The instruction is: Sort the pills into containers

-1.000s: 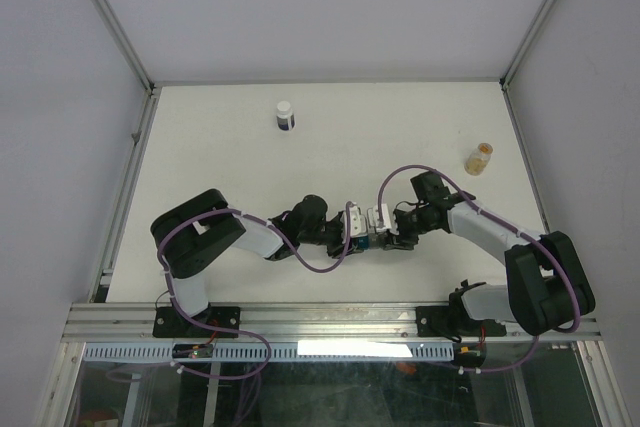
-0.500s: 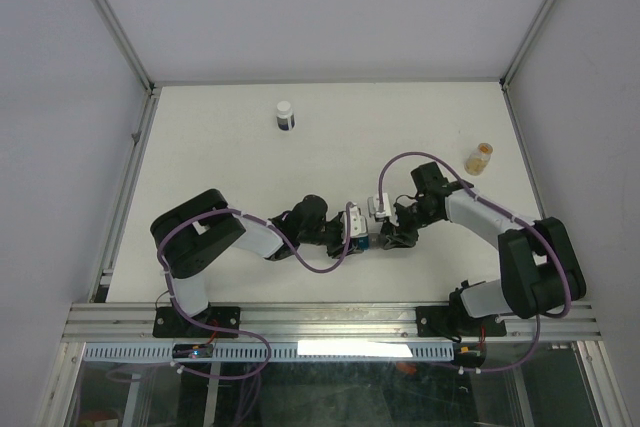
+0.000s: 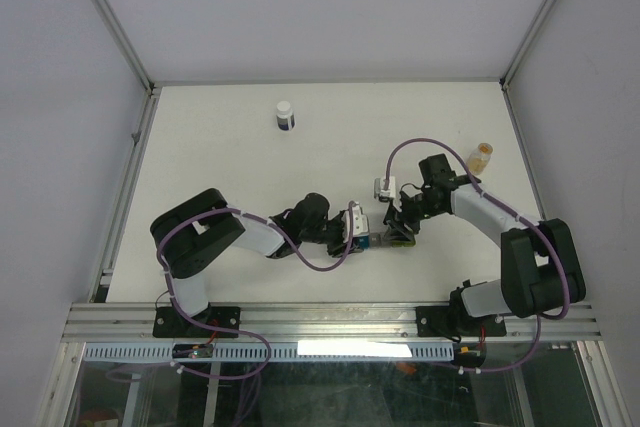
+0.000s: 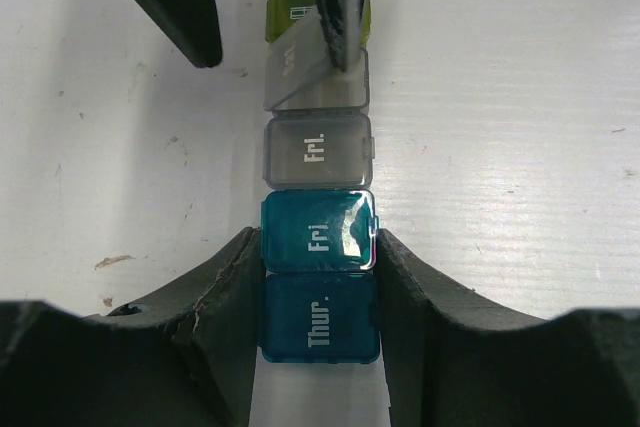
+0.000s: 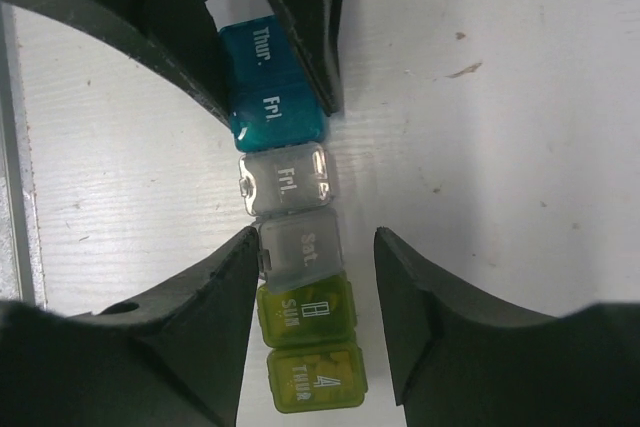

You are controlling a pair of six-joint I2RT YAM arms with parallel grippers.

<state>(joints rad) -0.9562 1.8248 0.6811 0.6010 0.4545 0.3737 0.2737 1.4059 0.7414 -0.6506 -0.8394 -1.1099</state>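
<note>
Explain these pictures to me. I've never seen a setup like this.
The machine is a robot: a left arm and a right arm bolted to a white table. One picture looks down from above; the other two come from cameras on each wrist. The left gripper clamps the blue-teal end of a strip of pill compartments. The right gripper is open, its fingers either side of the grey Sat. compartment. A white-capped bottle and a small amber bottle stand farther back, untouched.

We count one strip (image 5: 285,187) of six compartments, one white-capped bottle (image 3: 285,115), one amber bottle (image 3: 481,157), and two grippers: left gripper (image 4: 318,247), right gripper (image 5: 317,242).
</note>
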